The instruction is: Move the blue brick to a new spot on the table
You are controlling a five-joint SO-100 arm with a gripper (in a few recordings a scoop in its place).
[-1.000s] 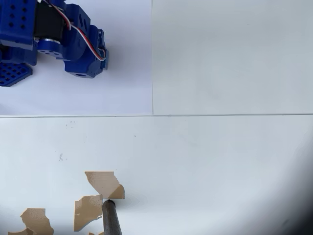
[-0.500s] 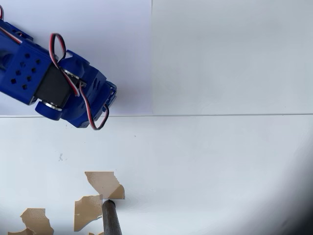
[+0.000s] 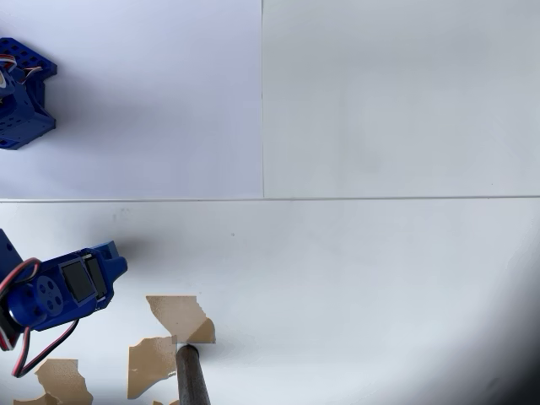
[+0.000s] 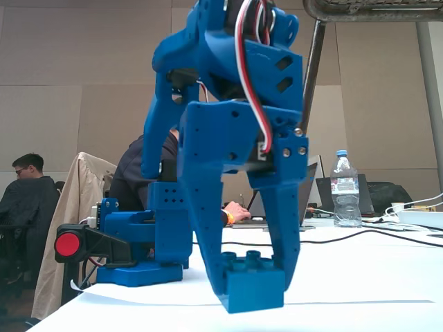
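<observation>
In the fixed view the blue brick (image 4: 252, 282) sits between the two blue fingers of my gripper (image 4: 255, 287), studs up, low over the white table (image 4: 360, 277). The jaws are closed against its sides. Whether the brick touches the table or hangs just above it I cannot tell. In the overhead view my gripper (image 3: 101, 266) reaches in from the lower left edge over the table (image 3: 380, 278), just left of the torn brown patches (image 3: 181, 316). There the brick is hidden under the gripper.
The arm's blue base (image 3: 21, 93) stands on the paler sheet (image 3: 169, 93) at the upper left. A dark rod (image 3: 192, 375) rises at the bottom edge beside the patches. Behind the table are a water bottle (image 4: 344, 188), cables and seated people.
In the overhead view the gripper has swung from the top left over the paler sheet down to the lower left edge, near the torn patches.
</observation>
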